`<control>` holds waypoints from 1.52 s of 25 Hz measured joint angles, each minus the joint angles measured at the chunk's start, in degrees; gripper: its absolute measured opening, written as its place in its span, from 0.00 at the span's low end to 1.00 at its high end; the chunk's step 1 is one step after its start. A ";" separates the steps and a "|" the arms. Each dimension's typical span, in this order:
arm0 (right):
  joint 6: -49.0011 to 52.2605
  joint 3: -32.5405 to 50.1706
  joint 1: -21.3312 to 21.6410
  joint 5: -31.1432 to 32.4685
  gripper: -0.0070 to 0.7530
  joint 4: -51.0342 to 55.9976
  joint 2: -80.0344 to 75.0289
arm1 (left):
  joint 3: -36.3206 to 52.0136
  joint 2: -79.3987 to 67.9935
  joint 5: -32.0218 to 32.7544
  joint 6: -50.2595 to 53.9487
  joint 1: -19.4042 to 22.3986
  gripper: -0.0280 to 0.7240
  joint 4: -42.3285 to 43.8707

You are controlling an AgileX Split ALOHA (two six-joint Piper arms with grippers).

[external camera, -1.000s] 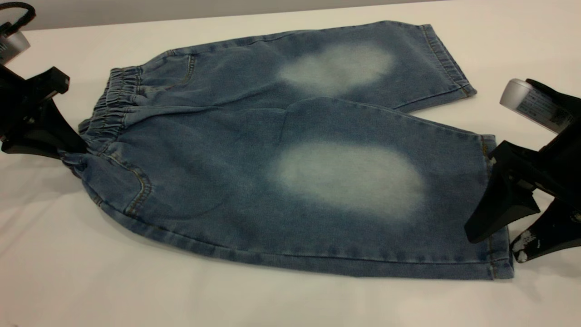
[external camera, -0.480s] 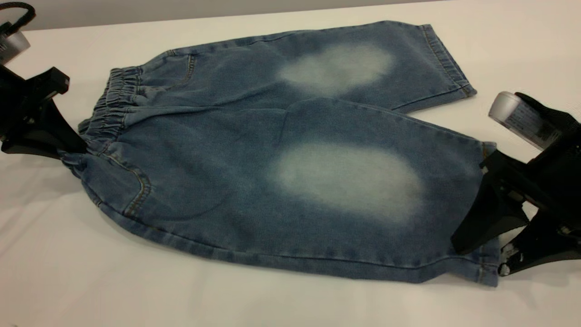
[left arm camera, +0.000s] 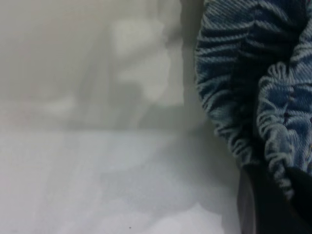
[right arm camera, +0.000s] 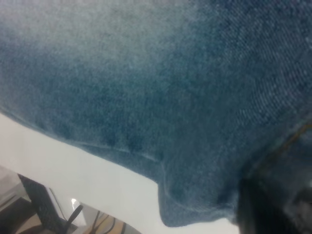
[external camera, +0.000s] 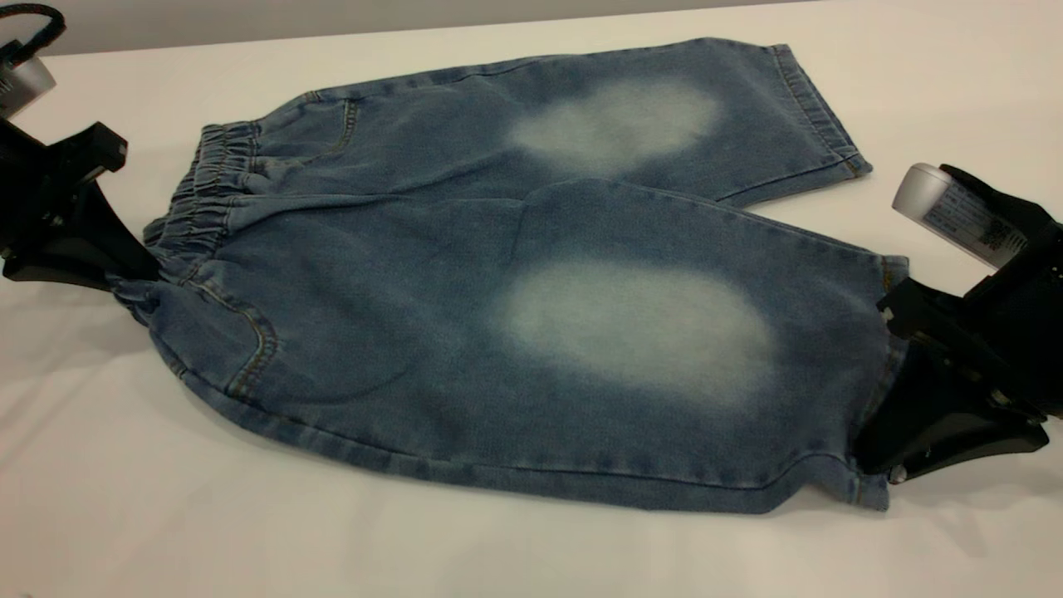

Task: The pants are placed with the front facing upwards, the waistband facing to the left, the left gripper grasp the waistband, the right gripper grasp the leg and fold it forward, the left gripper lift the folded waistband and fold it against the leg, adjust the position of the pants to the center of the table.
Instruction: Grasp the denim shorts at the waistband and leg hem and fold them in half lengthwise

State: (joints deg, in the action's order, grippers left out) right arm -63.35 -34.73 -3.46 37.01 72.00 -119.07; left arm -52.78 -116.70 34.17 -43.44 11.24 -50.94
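The blue denim pants (external camera: 531, 274) lie flat on the white table (external camera: 249, 531), front up, with a pale oval on each leg. The ruched waistband (external camera: 208, 191) points left. My left gripper (external camera: 137, 270) is at the waistband's near corner and shut on it; in the left wrist view the gathered waistband (left arm camera: 234, 97) runs between the dark fingers (left arm camera: 258, 204). My right gripper (external camera: 884, 453) is shut on the near leg's hem (external camera: 868, 490), which is bunched and slightly raised. The right wrist view shows the leg cloth (right arm camera: 146, 97) running into the dark fingers (right arm camera: 258, 209).
The far leg (external camera: 747, 108) reaches toward the table's back edge. A black cable (external camera: 33, 25) loops at the far left corner. The right arm's silver labelled module (external camera: 947, 212) sits above its gripper. Bare tabletop (right arm camera: 73, 165) lies in front of the pants.
My right gripper moved left onto the near leg's hem and went from open to shut, bunching the hem corner inward. The left gripper and waistband stayed put.
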 joint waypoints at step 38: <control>9.28 -0.58 0.00 0.38 0.13 -4.93 16.79 | 0.00 0.44 3.12 -1.77 0.00 0.16 -0.30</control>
State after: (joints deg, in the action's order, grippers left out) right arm -54.07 -35.31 -3.46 37.40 67.06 -102.28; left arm -52.78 -116.27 37.29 -45.21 11.24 -51.24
